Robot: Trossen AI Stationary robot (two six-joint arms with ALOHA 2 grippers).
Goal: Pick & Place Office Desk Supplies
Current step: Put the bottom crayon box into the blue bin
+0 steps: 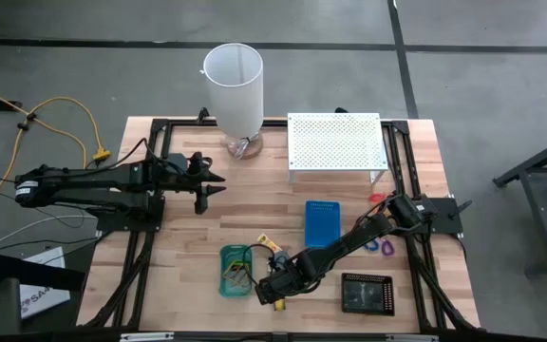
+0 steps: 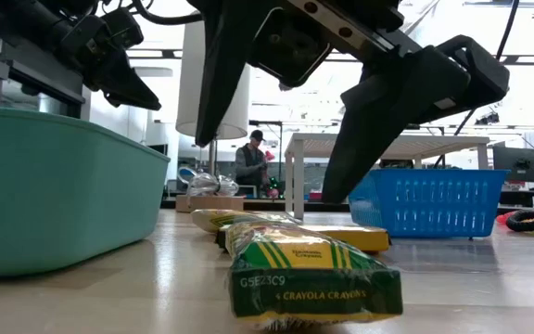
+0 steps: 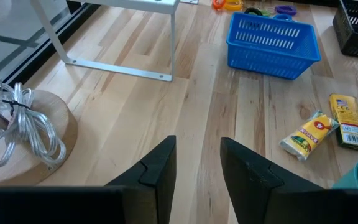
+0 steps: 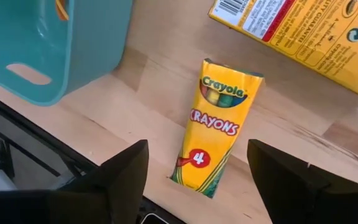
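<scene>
A yellow crayon packet [image 4: 219, 124] lies flat on the table near the front edge, to the right of the green tray [image 1: 235, 271]. My right gripper [image 4: 199, 163] hangs above it, open, one finger on either side and clear of it; the low view shows the packet [image 2: 309, 274] below the fingers [image 2: 387, 121]. A second crayon box [image 4: 309, 37] lies just beyond. One more packet lies between the green tray and the blue tray [image 1: 323, 223]. My left gripper [image 3: 197, 180] waits open at the table's left, above the wood.
A black tray [image 1: 367, 293] stands at the front right. A white perforated stand [image 1: 335, 142] and a tall white cylinder [image 1: 234, 90] are at the back. Coloured loops [image 1: 383, 247] lie right of the blue tray. A person [image 2: 251, 162] is in the room behind.
</scene>
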